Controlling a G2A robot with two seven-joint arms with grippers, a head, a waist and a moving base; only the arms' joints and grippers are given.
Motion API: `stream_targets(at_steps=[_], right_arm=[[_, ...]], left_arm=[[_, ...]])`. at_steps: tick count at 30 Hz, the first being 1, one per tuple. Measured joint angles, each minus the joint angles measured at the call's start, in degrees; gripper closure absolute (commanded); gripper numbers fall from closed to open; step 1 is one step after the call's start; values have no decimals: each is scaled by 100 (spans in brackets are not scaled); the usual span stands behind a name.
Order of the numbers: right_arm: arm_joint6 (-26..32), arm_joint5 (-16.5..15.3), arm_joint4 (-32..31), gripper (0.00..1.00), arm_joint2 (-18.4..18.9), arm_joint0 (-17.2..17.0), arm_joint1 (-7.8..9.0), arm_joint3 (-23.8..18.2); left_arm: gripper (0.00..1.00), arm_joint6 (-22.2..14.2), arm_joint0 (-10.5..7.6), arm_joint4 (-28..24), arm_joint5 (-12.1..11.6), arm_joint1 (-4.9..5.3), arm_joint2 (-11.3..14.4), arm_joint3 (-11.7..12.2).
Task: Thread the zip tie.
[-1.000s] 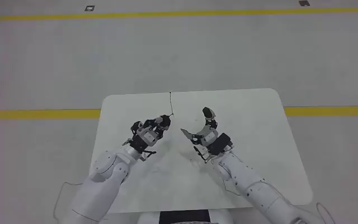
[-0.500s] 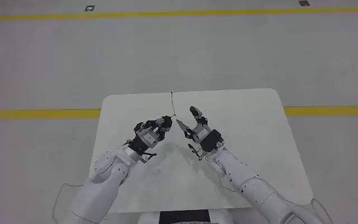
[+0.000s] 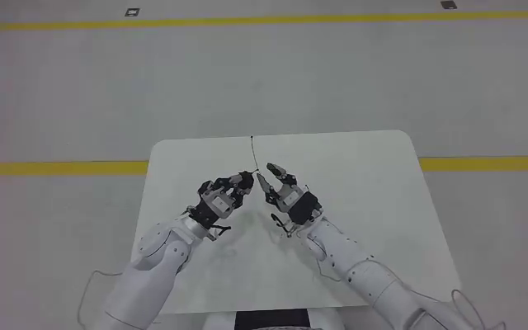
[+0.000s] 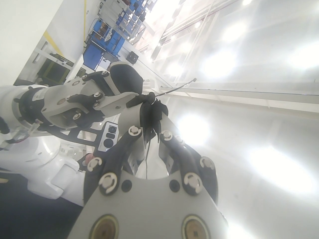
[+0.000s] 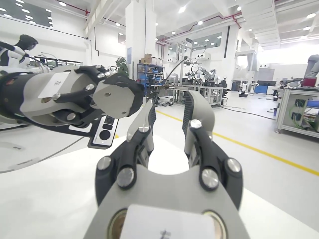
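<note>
We list: white bench [image 3: 379, 214]; pale grey floor [image 3: 264, 82], yellow lines [image 3: 247, 21] (two, running parallel); white pillar [image 5: 140, 26]; ceiling lamps [image 5: 182, 8] lit; workstations [image 5: 296, 108] beyond.

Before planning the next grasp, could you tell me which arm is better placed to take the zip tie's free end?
Probably right: the right end effector is open beside the zip tie, which the left end effector holds.

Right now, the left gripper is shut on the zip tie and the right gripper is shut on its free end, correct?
Not quite. The left gripper is shut on the zip tie, but the right gripper is open and holds nothing, close beside the left one. The right wrist view shows its fingers spread apart.
</note>
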Motion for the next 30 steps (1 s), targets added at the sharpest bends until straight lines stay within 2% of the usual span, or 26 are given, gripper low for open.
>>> stream_targets(at_steps=[7,11,15,30], right_arm=[[-17,-70,-47,83,20,23,-74,54],[-35,-109,-80,89,38,26,-109,72],[-52,-143,-113,100,72,19,-138,101],[-44,-242,-360,100,227,-38,-186,208]], left_arm=[[100,-1,-14,-6,8,-1,1,24],[100,29,-28,-3,4,-4,10,47],[100,63,-46,-6,19,-9,36,60],[100,73,-151,-68,-21,-26,62,120]])
